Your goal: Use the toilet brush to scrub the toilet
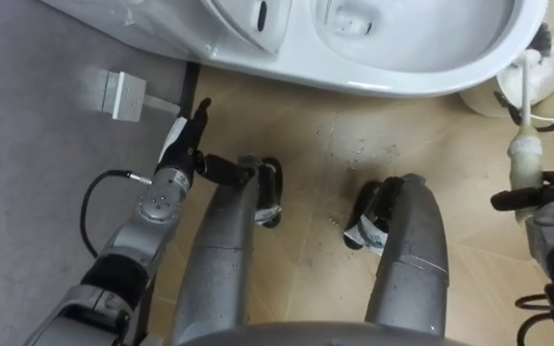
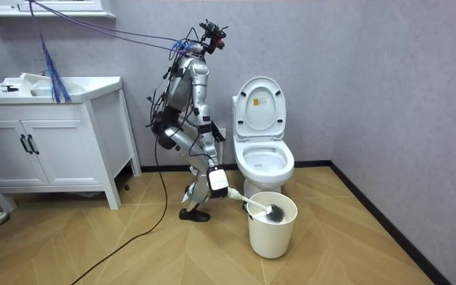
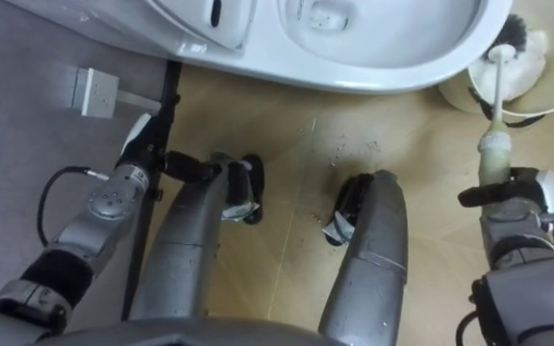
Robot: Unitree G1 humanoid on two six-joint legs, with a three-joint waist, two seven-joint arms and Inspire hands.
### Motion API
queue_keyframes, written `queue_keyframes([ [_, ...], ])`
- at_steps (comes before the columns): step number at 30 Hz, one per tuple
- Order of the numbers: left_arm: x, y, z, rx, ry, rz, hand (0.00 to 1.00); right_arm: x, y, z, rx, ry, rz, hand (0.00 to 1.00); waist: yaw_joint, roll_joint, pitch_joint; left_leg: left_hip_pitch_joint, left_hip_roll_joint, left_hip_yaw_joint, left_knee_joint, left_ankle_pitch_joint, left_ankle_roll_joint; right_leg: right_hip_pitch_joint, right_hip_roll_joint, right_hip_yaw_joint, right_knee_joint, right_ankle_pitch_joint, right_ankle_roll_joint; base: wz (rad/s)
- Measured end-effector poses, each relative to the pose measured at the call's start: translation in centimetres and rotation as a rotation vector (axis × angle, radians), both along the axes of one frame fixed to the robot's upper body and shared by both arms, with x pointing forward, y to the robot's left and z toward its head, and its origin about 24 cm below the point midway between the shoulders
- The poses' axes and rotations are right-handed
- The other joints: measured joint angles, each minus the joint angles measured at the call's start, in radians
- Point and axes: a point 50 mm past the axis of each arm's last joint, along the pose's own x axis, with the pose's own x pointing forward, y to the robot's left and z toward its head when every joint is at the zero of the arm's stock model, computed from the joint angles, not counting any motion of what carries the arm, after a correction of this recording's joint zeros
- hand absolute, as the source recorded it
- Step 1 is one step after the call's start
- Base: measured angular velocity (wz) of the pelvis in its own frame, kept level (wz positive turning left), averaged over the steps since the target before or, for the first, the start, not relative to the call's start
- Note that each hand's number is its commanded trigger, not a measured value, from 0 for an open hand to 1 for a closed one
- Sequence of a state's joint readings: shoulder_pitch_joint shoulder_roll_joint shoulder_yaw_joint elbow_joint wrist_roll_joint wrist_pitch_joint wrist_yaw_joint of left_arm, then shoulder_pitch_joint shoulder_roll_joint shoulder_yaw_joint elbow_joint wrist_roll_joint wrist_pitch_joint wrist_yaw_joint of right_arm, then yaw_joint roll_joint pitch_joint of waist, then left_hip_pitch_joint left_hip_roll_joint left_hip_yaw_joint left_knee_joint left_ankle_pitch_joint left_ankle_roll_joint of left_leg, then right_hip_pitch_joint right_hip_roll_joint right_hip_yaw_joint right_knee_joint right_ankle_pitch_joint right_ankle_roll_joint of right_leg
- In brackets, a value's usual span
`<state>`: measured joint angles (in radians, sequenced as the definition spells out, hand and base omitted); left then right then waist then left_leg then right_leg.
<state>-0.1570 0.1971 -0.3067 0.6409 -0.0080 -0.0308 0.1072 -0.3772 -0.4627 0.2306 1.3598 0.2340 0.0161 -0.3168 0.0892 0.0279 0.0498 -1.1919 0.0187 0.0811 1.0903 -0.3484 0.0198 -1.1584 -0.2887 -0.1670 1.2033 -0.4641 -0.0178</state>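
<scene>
Brush duty at the toilet (image 2: 264, 162): the robot is standing bent-kneed on the wood floor (image 2: 370, 237), just to the room view's left of the bowl. It is leaning forward, and the seat lid (image 2: 260, 103) is standing upright against the grey wall (image 2: 370, 79). The right hand (image 3: 519, 198) is wrapping its dark fingers round the lower end of the toilet brush (image 3: 493, 144) and clamping the pale grip, with the thin white shaft running up and away from it. The bristle head is hanging at the mouth of the white bucket (image 2: 272, 231), which is sitting on the floor just beside the front of the bowl; whether the bristles are touching the bucket's rim I cannot tell. The left hand (image 1: 181, 144) is hanging low on the other side, by the foot of the wall next to the toilet's base, with its fingers stretching out loosely and holding nothing. A white vanity cabinet (image 2: 46, 150) is standing well off to the room view's left.
</scene>
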Motion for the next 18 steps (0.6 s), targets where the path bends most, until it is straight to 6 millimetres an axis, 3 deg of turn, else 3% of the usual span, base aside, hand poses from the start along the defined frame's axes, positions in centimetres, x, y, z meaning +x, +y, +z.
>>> queue_keyframes([
  [5,-0.3,0.3,-0.1,0.017,0.011,-0.010,0.00,-0.4,-0.1,-0.2,0.011,0.004,-0.024,1.00,0.003,0.005,-0.0002,0.014,0.000,-0.001,0.002,0.000,0.000,0.015,0.000,-0.002,0.001,0.000,0.000,0.00],
  [13,-1.5,0.6,-0.8,0.019,0.043,0.002,0.00,-2.1,-0.3,-1.1,0.045,0.029,-0.071,1.00,0.003,0.017,-0.0061,0.094,0.015,0.002,-0.017,-0.007,-0.002,0.095,0.024,0.003,-0.032,0.001,0.004,-0.08],
  [18,-2.2,0.9,-1.4,0.024,0.072,0.012,0.00,-3.4,0.1,-2.1,0.125,0.043,-0.139,1.00,-0.007,0.014,-0.0059,0.218,0.024,0.010,-0.137,0.018,-0.009,0.215,0.039,-0.017,-0.152,0.040,0.003,-0.08],
])
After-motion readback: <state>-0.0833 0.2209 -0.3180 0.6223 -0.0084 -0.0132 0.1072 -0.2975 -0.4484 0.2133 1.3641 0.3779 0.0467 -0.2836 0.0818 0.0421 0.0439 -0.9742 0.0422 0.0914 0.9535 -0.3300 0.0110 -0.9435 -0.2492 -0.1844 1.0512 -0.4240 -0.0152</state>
